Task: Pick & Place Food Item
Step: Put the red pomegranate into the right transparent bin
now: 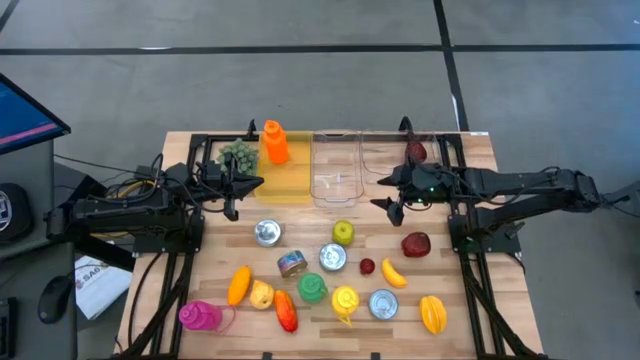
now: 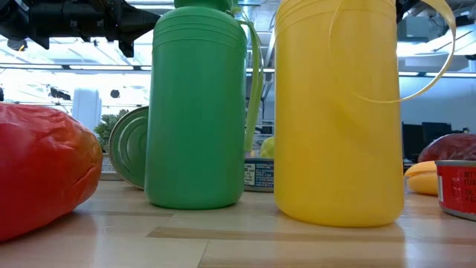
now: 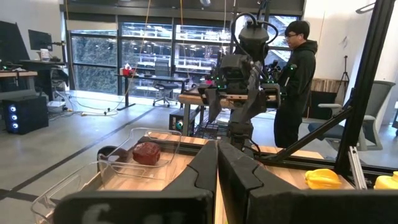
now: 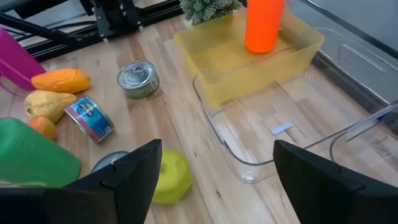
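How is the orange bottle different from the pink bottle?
The orange bottle sits in the yellow bin at the far side of the table; the pink bottle rests on the bare wood near the front left corner. The pink bottle has a loop handle at its side; none shows on the orange bottle. Their colours differ too. Both are plastic bottles, and neither gripper touches them.

**Worktop layout**

I see three bins along the worktop's (image 1: 180, 145) far edge: the left bin (image 1: 285, 180) holds a bottle (image 1: 274, 142), the middle bin (image 1: 335, 170) and right bin (image 1: 385, 158) sit beside it. Cans (image 1: 268, 232), fruit (image 1: 343, 232) and jugs (image 1: 312, 288) spread toward the near edge.
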